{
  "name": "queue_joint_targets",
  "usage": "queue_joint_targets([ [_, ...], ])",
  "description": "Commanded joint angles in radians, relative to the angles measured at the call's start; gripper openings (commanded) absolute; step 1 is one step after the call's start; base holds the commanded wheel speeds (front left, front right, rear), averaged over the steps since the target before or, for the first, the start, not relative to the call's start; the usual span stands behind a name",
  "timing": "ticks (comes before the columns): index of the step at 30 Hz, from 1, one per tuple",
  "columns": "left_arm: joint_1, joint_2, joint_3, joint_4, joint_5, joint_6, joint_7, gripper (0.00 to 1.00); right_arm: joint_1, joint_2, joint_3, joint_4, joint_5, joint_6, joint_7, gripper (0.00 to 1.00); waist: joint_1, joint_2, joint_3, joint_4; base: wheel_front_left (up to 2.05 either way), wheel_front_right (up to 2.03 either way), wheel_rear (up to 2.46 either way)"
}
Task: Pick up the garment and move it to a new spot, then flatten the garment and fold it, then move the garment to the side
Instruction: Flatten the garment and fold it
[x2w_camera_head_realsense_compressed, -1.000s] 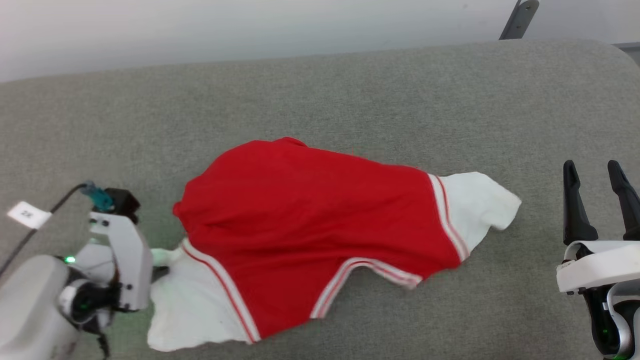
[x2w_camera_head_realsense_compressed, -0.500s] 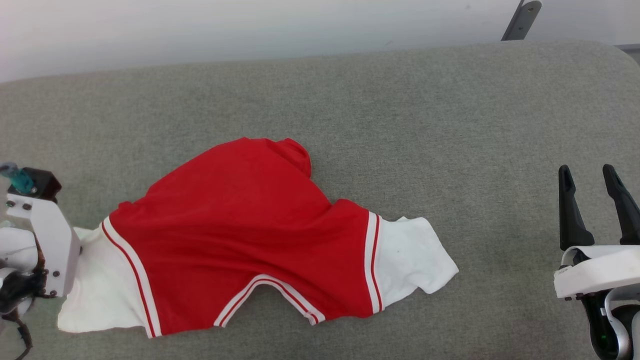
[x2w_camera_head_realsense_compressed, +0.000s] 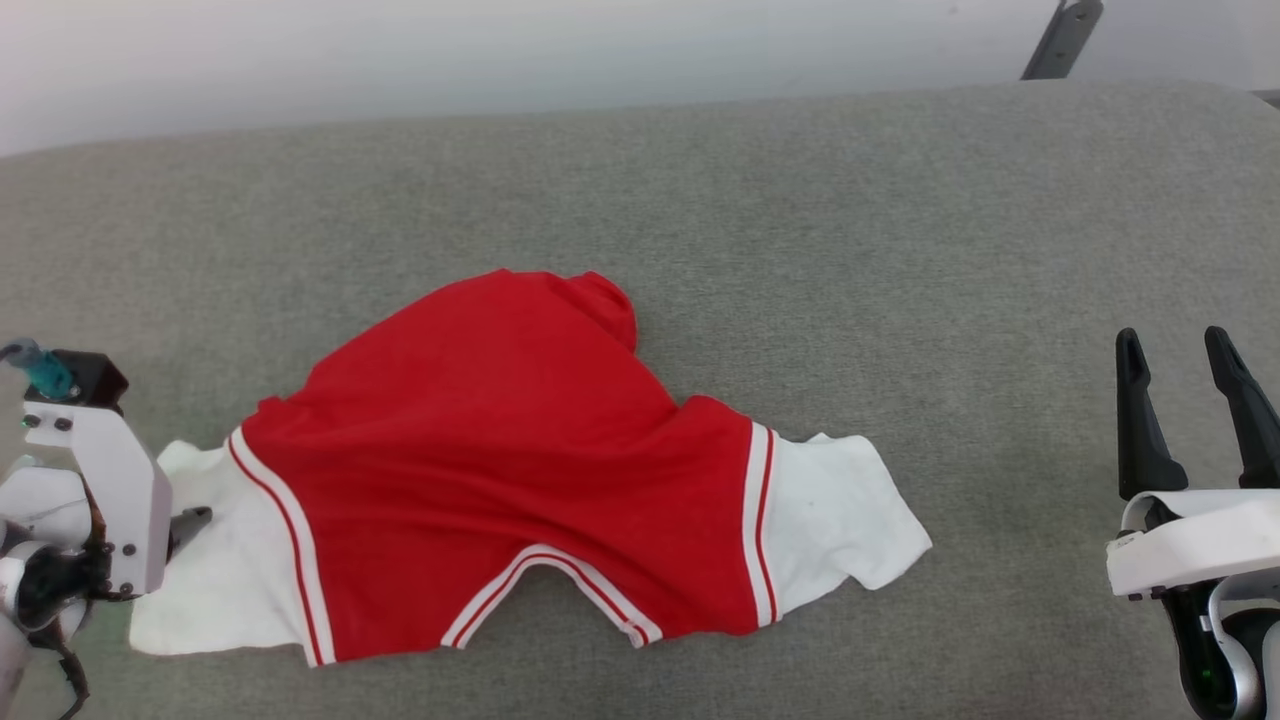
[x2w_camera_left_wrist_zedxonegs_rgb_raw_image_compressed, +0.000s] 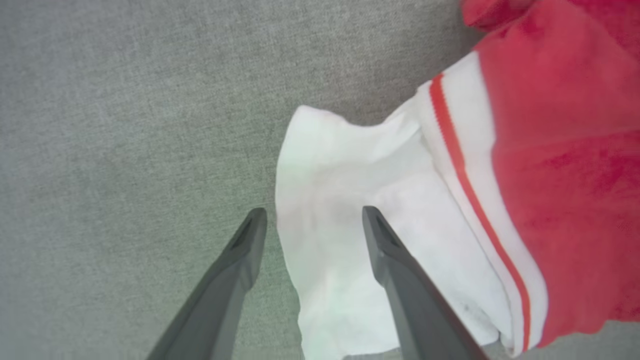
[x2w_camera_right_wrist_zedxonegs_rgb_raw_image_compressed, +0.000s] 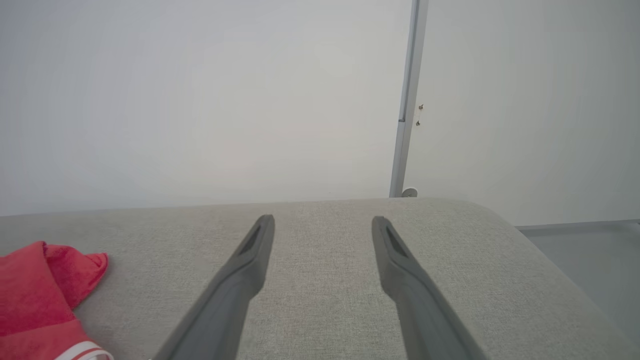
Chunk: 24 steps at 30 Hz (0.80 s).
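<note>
Overhead, left claw (x2w_camera_left_wrist_zedxonegs_rgb_raw_image_compressed: 314, 212) mostly hidden behind wrist (x2w_camera_head_realsense_compressed: 100, 480), wide over garment (x2w_camera_head_realsense_compressed: 500, 450) sleeve, right claw (x2w_camera_head_realsense_compressed: 1188, 360) wide.

Head cam overhead; L wrist close above garment (x2w_camera_left_wrist_zedxonegs_rgb_raw_image_compressed: 550, 175), shared w/ head; R wrist faces wall (x2w_camera_right_wrist_zedxonegs_rgb_raw_image_compressed: 200, 100).

The garment (x2w_camera_head_realsense_compressed: 500, 470) lies on the cushion (x2w_camera_head_realsense_compressed: 850, 220), left of the middle, collar toward the near edge. The left gripper (x2w_camera_left_wrist_zedxonegs_rgb_raw_image_compressed: 313, 212) is at its left sleeve (x2w_camera_head_realsense_compressed: 200, 590), one finger over the sleeve, the other over bare cushion just beside. The right gripper (x2w_camera_head_realsense_compressed: 1173, 335) is well apart to the right. A wall (x2w_camera_head_realsense_compressed: 500, 60) stands behind the cushion, a post (x2w_camera_head_realsense_compressed: 1060, 40) at far right
</note>
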<state>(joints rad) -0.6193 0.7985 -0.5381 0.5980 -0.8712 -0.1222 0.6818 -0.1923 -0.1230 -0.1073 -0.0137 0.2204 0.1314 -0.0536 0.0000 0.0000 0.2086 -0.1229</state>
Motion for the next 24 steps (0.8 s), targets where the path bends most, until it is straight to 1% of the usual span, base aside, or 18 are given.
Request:
queue_joint_targets([
  [1, -0.008, 0.000, 0.003, -0.004, -0.006, 0.008, 0.007, 1.00, 0.000, 0.000, 0.001, -0.006, 0.003, -0.001, -0.006, 1.00, 0.0000, 0.0000, -0.004, 0.008, 0.00, 0.00, 0.00],
  [5, 0.007, 0.000, 0.011, -0.025, -0.036, 0.031, 0.048, 1.00, -0.001, -0.001, 0.003, -0.006, 0.007, -0.001, -0.011, 1.00, 0.0000, 0.0000, -0.009, 0.021, 0.00, 0.00, 0.00],
  [8, 0.029, 0.007, 0.013, -0.051, -0.056, 0.056, 0.093, 1.00, -0.001, -0.005, 0.004, -0.002, 0.013, -0.001, -0.013, 1.00, 0.0000, 0.0000, -0.013, 0.028, 0.00, 0.00, 0.00],
  [14, 0.088, 0.022, 0.022, -0.090, -0.095, 0.097, 0.135, 1.00, -0.006, -0.010, 0.009, 0.003, 0.021, -0.001, -0.016, 1.00, 0.0000, 0.0000, -0.012, 0.033, 0.00, 0.00, 0.00],
  [20, 0.136, 0.033, 0.038, -0.094, -0.124, 0.108, 0.128, 1.00, 0.005, -0.002, 0.011, -0.010, 0.017, -0.001, -0.012, 1.00, 0.0000, 0.0000, -0.008, 0.028, 0.00, 0.00, 0.00],
  [24, 0.169, 0.032, 0.042, -0.070, -0.139, 0.114, 0.124, 1.00, 0.009, -0.006, 0.009, -0.015, 0.023, -0.001, -0.007, 1.00, 0.0000, 0.0000, -0.004, 0.022, 0.00, 0.00, 0.00],
])
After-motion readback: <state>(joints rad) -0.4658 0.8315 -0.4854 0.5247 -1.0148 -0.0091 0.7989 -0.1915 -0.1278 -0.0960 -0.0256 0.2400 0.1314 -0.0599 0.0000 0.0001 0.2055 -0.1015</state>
